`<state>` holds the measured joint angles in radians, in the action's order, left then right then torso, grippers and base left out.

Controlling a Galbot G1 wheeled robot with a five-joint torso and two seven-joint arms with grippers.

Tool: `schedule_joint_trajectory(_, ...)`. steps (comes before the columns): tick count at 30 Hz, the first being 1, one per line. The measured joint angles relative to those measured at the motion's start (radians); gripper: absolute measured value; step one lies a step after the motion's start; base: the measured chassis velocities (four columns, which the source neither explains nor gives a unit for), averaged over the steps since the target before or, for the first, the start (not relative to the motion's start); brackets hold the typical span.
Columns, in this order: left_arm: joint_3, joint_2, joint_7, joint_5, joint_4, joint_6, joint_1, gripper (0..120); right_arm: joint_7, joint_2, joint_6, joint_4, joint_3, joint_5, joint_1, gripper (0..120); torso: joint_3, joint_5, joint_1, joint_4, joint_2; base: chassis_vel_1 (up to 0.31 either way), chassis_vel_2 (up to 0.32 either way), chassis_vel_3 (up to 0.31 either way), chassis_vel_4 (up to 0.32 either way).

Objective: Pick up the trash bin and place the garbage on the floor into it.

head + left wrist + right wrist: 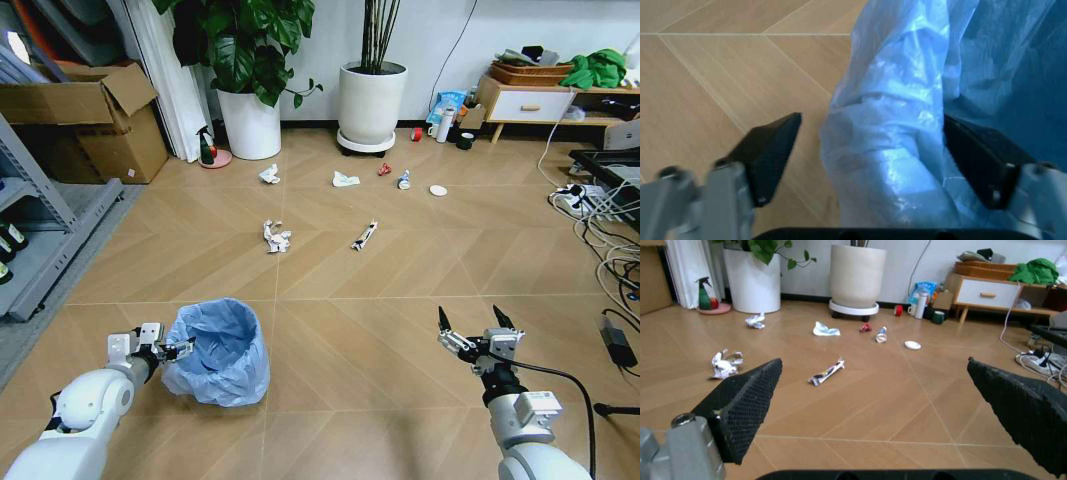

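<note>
Left gripper point(178, 349) spread astride trash bin point(222, 352) rim, crinkled blue plastic; right gripper point(476, 324) spread at 4 o'clock.

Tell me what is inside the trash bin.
Inside the trash bin only crinkled blue bag lining shows, no litter. Its bottom is hidden by the near wall. The left gripper straddles its rim, open.

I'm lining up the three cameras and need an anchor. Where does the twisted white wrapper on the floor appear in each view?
Head view: the twisted white wrapper lies mid-floor, beyond both grippers, right of a crumpled paper wad.
Left wrist view: not in it; the trash bin sits between the open jaws.
Right wrist view: wrapper lies between the open jaws.
Shared landmark: the round white pot.
</note>
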<state>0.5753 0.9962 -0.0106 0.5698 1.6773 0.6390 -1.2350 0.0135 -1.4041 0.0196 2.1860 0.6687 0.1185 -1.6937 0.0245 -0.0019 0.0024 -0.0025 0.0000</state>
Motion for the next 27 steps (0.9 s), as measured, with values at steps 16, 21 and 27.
schedule_joint_trajectory(16,-0.014,0.002,0.018,0.015,-0.010,0.016,0.014,20,-0.001,-0.004,-0.008,-0.014,-0.003,-0.005,0.009,100,0.000,0.0000,0.000,0.0000,0.000,0.000,0.000,0.000,0.000)
schedule_joint_trajectory(21,-0.013,0.008,0.020,0.017,-0.005,0.021,0.014,1,0.000,-0.006,-0.007,-0.014,-0.004,-0.004,0.009,100,0.000,0.0001,0.000,-0.0002,0.000,0.000,0.000,0.000,0.000)
schedule_joint_trajectory(27,-0.007,0.026,0.044,0.017,0.018,0.001,0.001,0,0.010,-0.004,0.009,-0.012,-0.003,0.003,0.017,100,0.000,-0.0004,0.000,-0.0002,0.000,0.000,0.000,0.000,0.000)
